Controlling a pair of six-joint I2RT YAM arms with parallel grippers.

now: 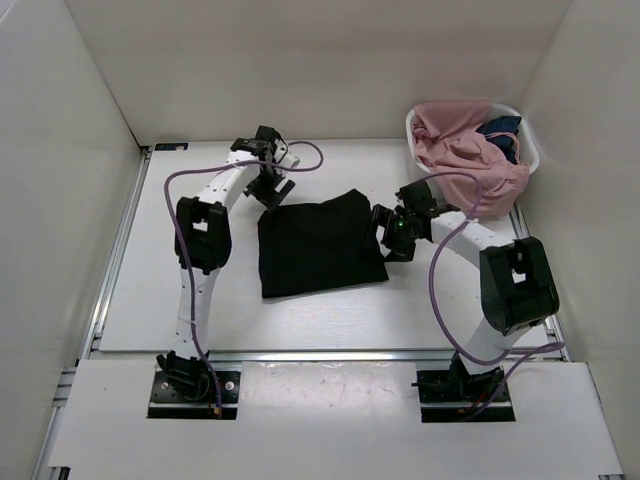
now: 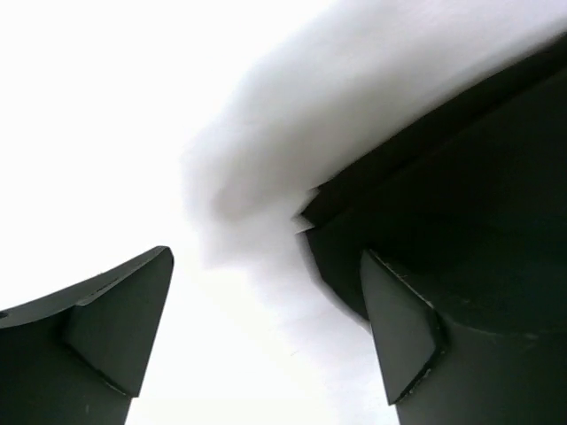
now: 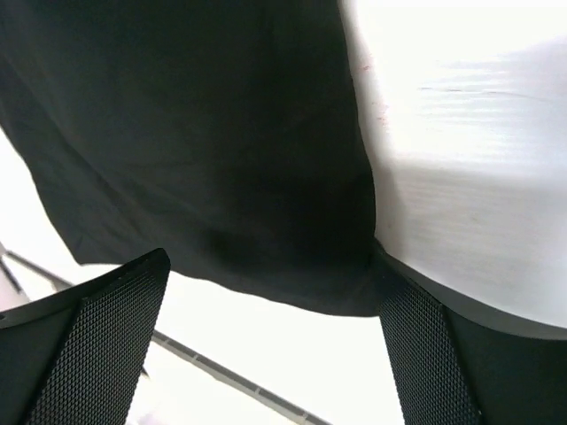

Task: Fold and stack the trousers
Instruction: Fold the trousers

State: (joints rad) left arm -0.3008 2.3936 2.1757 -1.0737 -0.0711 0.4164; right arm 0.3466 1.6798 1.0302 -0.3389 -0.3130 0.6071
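The black trousers (image 1: pixel 318 245) lie folded into a flat, roughly square packet in the middle of the white table. My left gripper (image 1: pixel 271 190) is open just above the packet's far left corner; the left wrist view shows that black corner (image 2: pixel 461 212) beside the right finger, nothing between the fingers. My right gripper (image 1: pixel 387 232) is open at the packet's right edge. The right wrist view shows the black cloth (image 3: pixel 195 142) lying ahead of the open fingers (image 3: pixel 434 354), not held.
A white basket (image 1: pixel 530 150) at the back right holds a pink garment (image 1: pixel 455 150) and a small dark blue garment (image 1: pixel 500 135); pink cloth hangs over its front rim. White walls enclose the table on three sides. A metal rail (image 1: pixel 330 355) runs along the near edge.
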